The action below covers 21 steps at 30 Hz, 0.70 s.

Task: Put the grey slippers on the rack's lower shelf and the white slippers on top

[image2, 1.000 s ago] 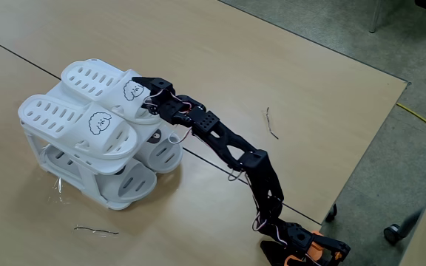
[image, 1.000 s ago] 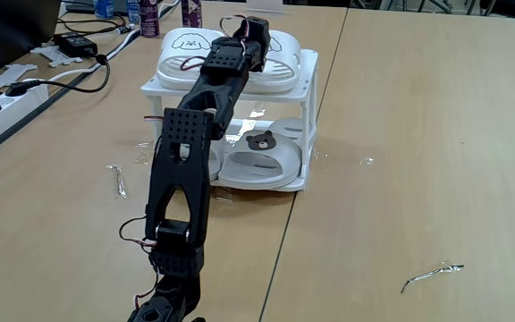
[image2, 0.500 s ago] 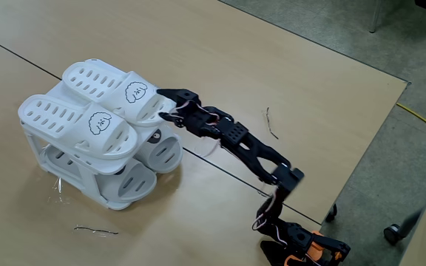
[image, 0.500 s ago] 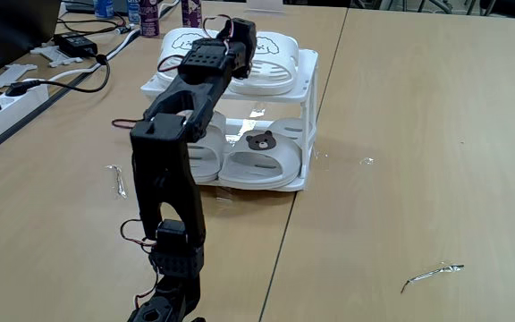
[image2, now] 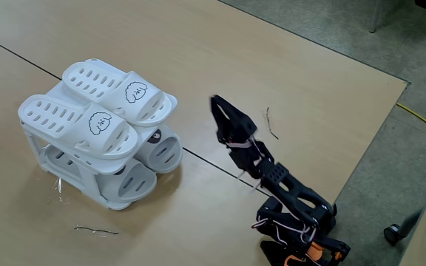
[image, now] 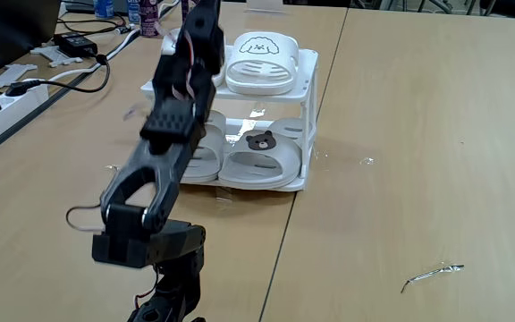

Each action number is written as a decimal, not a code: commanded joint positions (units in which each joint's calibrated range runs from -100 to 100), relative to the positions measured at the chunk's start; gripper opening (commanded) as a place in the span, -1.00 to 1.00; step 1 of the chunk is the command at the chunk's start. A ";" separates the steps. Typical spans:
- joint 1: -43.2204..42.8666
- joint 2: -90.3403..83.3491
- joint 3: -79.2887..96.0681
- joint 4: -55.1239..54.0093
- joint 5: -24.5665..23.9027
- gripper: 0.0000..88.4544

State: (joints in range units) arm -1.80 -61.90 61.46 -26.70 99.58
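Note:
Both white slippers (image2: 117, 87) (image2: 75, 120) lie side by side on the slatted top of the rack (image2: 38, 150). In a fixed view the right one (image: 259, 61) shows its dog face and the arm covers most of the left one. The grey slippers (image: 263, 163) (image: 198, 154) sit on the lower shelf (image: 304, 182), and a bear face shows on the right one. In another fixed view they (image2: 166, 152) (image2: 132, 182) peek out under the top tier. My gripper (image2: 217, 103) is raised in the air to the right of the rack, clear of it, and looks shut and empty.
A power strip (image: 7, 100), a black adapter (image: 77, 43) and cables lie at the table's left. Scraps of wire lie on the wood (image: 431, 272) (image: 117, 180) (image2: 270, 122). The table edge (image2: 368, 140) drops to the floor on the right.
The arm has pulled back from the rack's top tier and folded upward. The gripper has left the white slipper, which stays on top.

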 commanded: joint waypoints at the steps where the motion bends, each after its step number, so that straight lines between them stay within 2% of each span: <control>1: 0.32 -10.34 9.59 -29.73 0.42 -0.99; 3: 0.32 -14.12 12.29 -40.43 0.42 -0.99; 11: -0.34 -31.29 31.51 -60.79 0.42 -0.99; 13: 0.32 -36.00 37.91 -64.25 0.42 -0.99; 21: -0.34 -37.09 38.27 -73.22 0.42 -0.99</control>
State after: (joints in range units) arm -1.95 -98.85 99.10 -96.74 99.58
